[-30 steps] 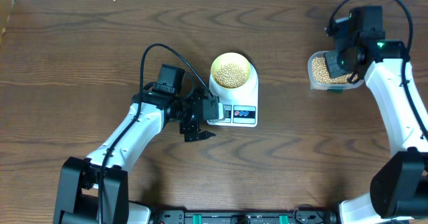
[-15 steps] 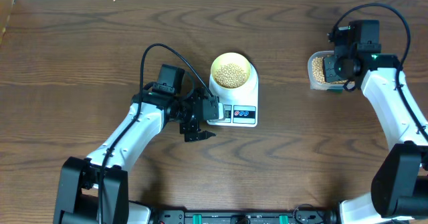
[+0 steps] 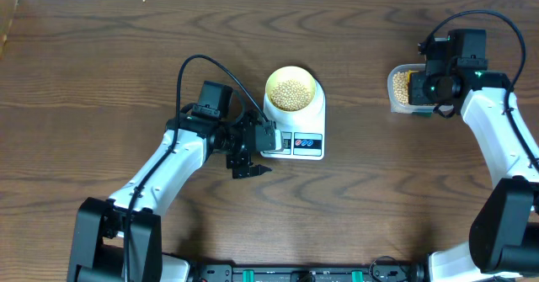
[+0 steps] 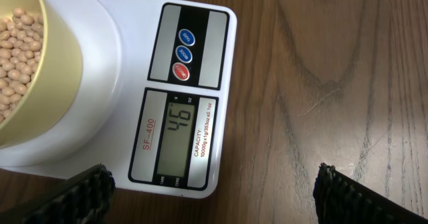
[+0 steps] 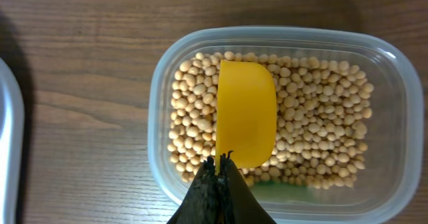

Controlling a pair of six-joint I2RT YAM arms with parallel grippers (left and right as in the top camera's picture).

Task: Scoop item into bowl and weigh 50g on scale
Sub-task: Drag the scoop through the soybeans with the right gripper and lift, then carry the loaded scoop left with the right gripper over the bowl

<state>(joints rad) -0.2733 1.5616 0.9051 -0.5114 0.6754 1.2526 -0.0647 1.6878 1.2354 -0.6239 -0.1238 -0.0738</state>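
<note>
Overhead, a white flat rectangular digital scale (image 3: 299,139) sits mid-table. It carries a small round pale yellow-green bowl (image 3: 273,82) on its far part. Small round tan soybeans (image 3: 291,93) part-fill the bowl. The left gripper (image 3: 263,150) is just beside the scale's near left edge, pointing right at it and holding nothing. Far right, a clear rounded-rectangular plastic tub (image 3: 394,88) holds more soybeans. The right gripper (image 3: 428,93) hangs over it, well apart from the scale.

From the left wrist, two dark fingertips (image 4: 83,192) stand spread wide at the lower corners, released. Between them are only the scale's front and the dark wooden table (image 4: 348,83). The grey display (image 4: 179,134) reads 46, three round buttons (image 4: 182,53) sit beyond it, and the bowl rests on the platform at left.

From the right wrist, the fingers (image 5: 210,194) are clenched together on the near end of a yellow plastic scoop (image 5: 246,120). The scoop lies on the soybeans inside the tub, its smooth face showing.
</note>
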